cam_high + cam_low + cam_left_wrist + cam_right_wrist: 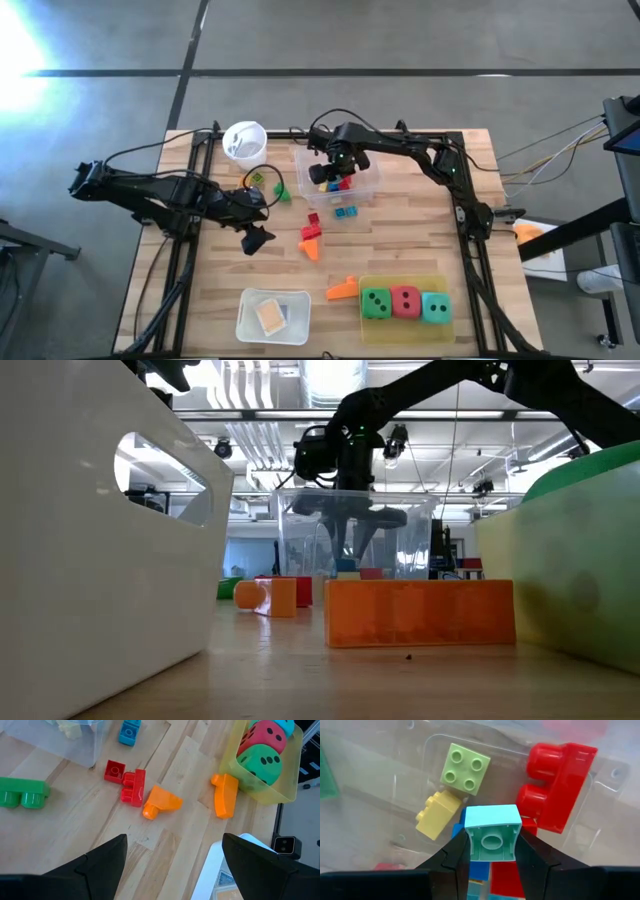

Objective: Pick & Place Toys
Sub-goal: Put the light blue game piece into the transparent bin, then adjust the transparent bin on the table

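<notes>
Right arm reaches over the clear tub [368, 172], jaws pinching a pale teal block [492, 839] above blocks inside. Left gripper [172, 865], jaws spread, hovers over the wooden worktop [400, 240] near an orange block [161, 802].

We see the right gripper [491, 851] poised over the clear plastic tub [366, 189], its two dark fingers pinched on a pale teal square block [491, 838], the arm reaching in from the tub's right. The left gripper [256, 240] hangs to the tub's left, fingers spread wide, holding nothing.
</notes>
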Controlling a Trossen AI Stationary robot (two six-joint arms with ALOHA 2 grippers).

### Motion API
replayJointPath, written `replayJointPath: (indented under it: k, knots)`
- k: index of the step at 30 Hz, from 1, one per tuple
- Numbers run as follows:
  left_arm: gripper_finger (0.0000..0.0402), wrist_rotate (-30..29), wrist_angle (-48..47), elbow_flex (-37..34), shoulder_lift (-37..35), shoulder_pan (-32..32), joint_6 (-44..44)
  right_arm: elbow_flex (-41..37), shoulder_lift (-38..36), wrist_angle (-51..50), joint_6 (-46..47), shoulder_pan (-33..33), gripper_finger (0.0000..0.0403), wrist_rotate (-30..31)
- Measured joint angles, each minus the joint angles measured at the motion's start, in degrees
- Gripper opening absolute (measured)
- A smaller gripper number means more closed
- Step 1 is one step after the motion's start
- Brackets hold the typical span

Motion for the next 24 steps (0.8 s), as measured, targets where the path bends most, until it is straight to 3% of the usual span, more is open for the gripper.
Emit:
replayJointPath:
  k: [15, 24]
  knots:
    - [0.0330, 0.0, 0.0, 0.0, 0.0, 0.0, 0.1, -0.1, 0.0, 0.2, -0.6, 0.0, 0.0117, -0.1]
    - [0.0330, 0.0, 0.0, 0.0, 0.0, 0.0, 0.2, -0.1, 0.0, 0.0, -1.9, 0.0, 0.0296, -0.4]
